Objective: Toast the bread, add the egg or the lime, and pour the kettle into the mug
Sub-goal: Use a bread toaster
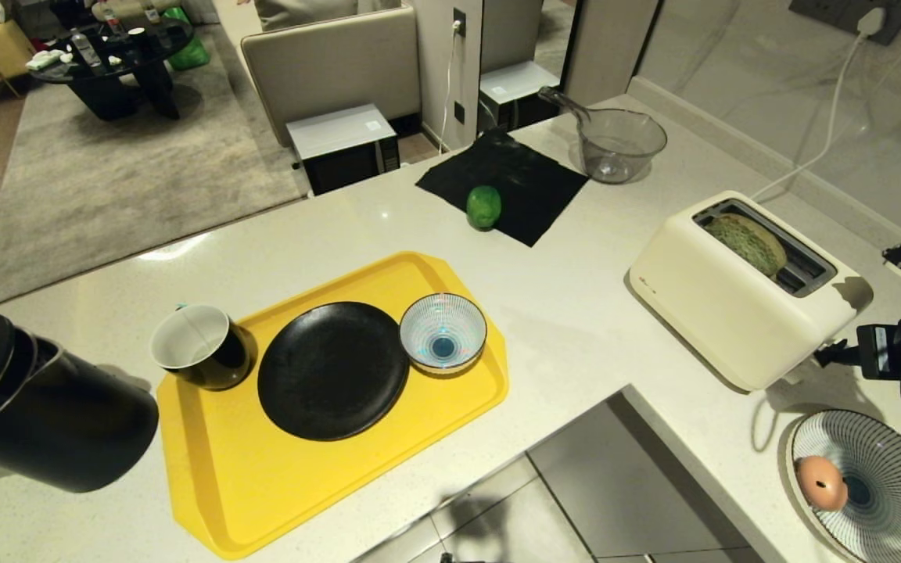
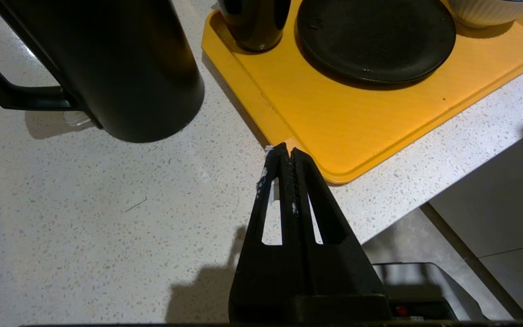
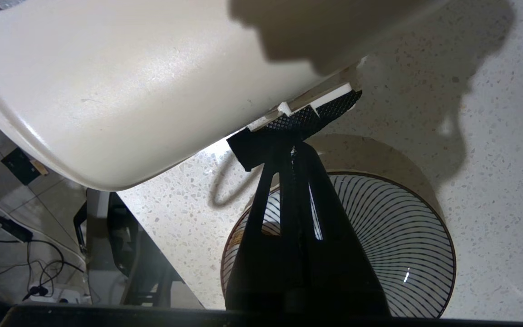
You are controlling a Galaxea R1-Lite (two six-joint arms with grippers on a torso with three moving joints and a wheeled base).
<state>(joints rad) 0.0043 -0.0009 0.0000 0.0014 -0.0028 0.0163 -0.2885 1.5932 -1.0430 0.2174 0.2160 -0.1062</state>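
Bread (image 1: 748,242) sits in the cream toaster (image 1: 732,305) as the right claw (image 3: 294,147), fingers together, presses its tip at the toaster's lever. The left claw (image 2: 287,152), also pinched together, hangs over the surface (image 2: 84,218) between kettle (image 2: 120,68) and yellow tray (image 2: 334,131).

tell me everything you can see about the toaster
The toaster is a cream-white, smooth plastic-looking box with rounded corners and a small mark low on its front face. It stands upright on the speckled white counter, near the inner corner of the counter edge. Its top has dark metal slots; the green-tinted bread sits in one, its top sticking out. A black textured lever juts from its end, and the shut right gripper is at that lever.
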